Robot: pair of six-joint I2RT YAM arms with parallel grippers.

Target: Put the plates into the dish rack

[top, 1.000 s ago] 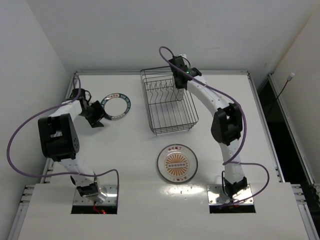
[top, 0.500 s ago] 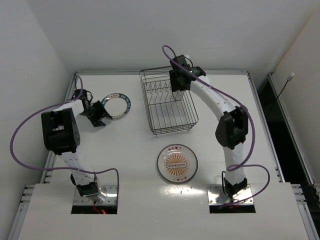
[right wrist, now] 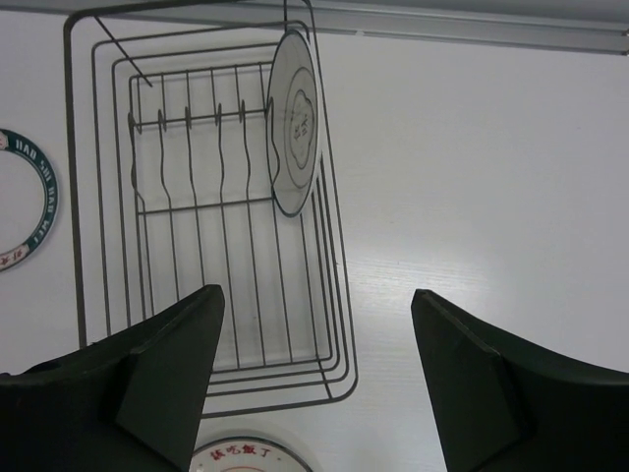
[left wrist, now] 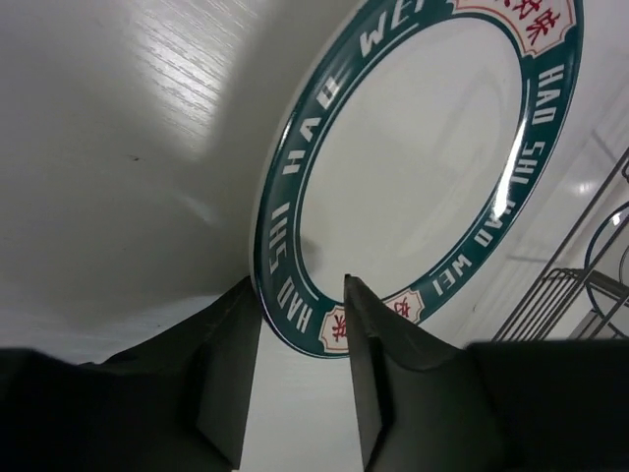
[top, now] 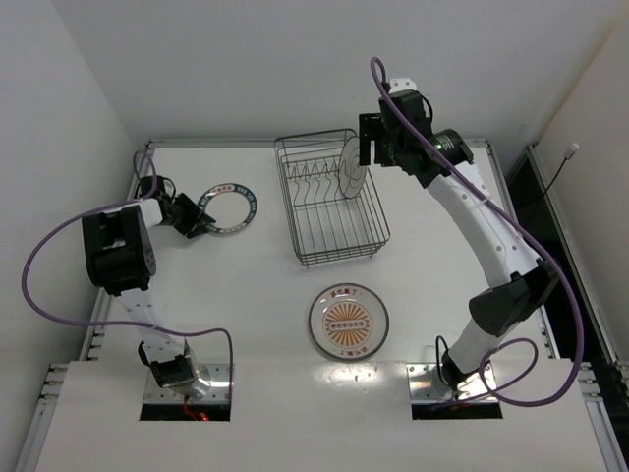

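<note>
Table [top: 442, 246] — left hand [left wrist: 300, 285] spread astride teal plate [left wrist: 413, 177] rim (right hand [right wrist: 316, 297] spread above rack [right wrist: 218, 205]).

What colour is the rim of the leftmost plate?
Dark teal rim, white lettering; best in left wrist view.

The left arm is folded low, reaching outward, its left claw [left wrist: 300, 295] partly parted. The right arm stretches high and far forward, its right claw [right wrist: 314, 305] spread wide.

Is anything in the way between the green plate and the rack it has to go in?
Nothing visible. Only bare table lies between the green plate and the rack. One white plate already stands at the rack's right end, and the slots left of it are free.
</note>
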